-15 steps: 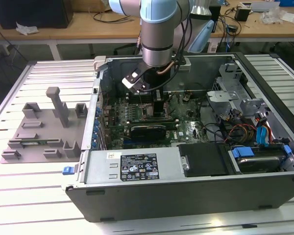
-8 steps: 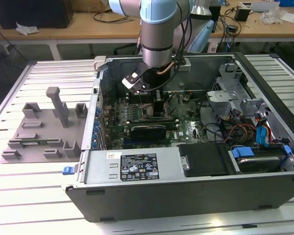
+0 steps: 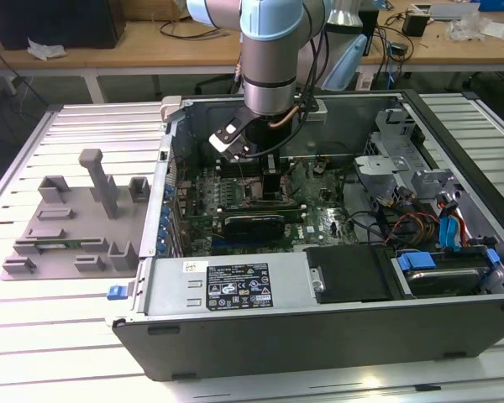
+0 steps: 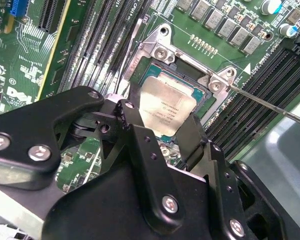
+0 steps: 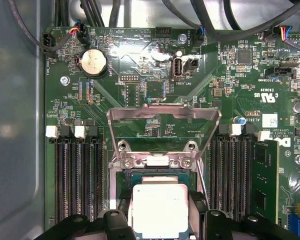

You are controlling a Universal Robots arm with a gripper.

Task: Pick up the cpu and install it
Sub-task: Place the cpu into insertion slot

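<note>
The arm reaches down into the open computer case, and we find the gripper low over the green motherboard. In both wrist views the cpu lies flat, silver top up, between the two black fingers. These press against two opposite edges of it, so we read the gripper as closed on the cpu, its opening no wider than the chip. The cpu is directly over the socket and partly covers it; we cannot tell whether it rests in the socket or is just above it. The socket's hinged metal load plate stands raised beyond the cpu, and the thin retention lever runs clear to one side. Black memory slots flank the socket on both sides, and a round coin cell sits farther along the board. At the exterior view's left, a grey fixture tray lies on the table beside the case.
</note>
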